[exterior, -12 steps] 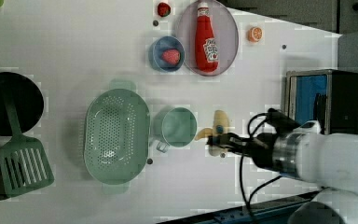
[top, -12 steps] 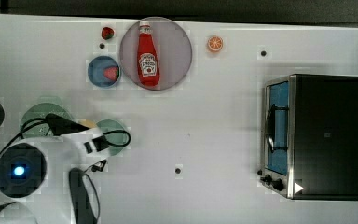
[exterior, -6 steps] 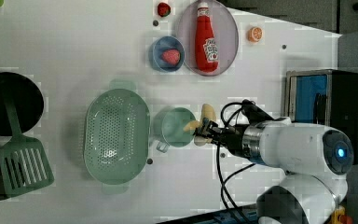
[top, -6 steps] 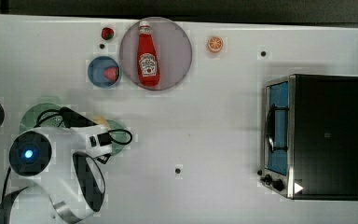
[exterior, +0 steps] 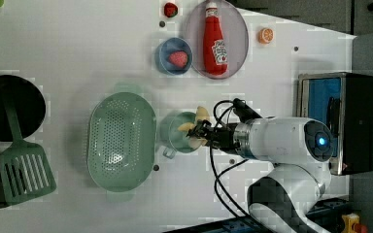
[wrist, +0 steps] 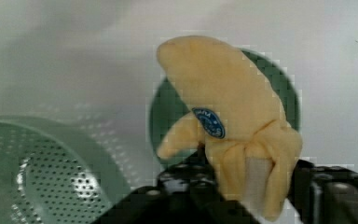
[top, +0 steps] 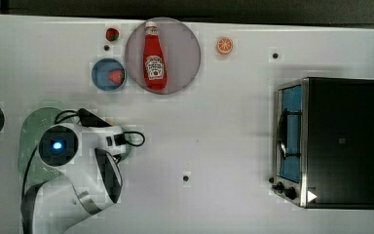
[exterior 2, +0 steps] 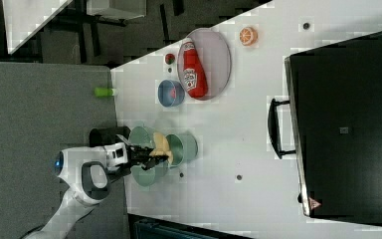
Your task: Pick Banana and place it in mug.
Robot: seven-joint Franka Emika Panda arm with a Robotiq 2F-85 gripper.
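A glossy white arm (exterior: 281, 141) is seen — a blue light is set in a dark round cap, black cables are looped alongside, and the gripper (exterior: 201, 136) is black.

Your gripper (exterior: 200, 137) holds the banana (exterior: 197, 127) over the mug (exterior: 179, 133), whose open mouth has nothing across it. In the left view, the perforated basket (exterior: 121, 141) stands just beside the mug on the left view's left, hemming that side. Toward the left view's top, the blue bowl (exterior: 173, 56) and the plate (exterior: 235, 39) with the ketchup bottle (exterior: 214, 39) stand close together. Bare counter (exterior: 267, 92) separates you from the toaster oven (exterior: 340, 121) on the left view's right.
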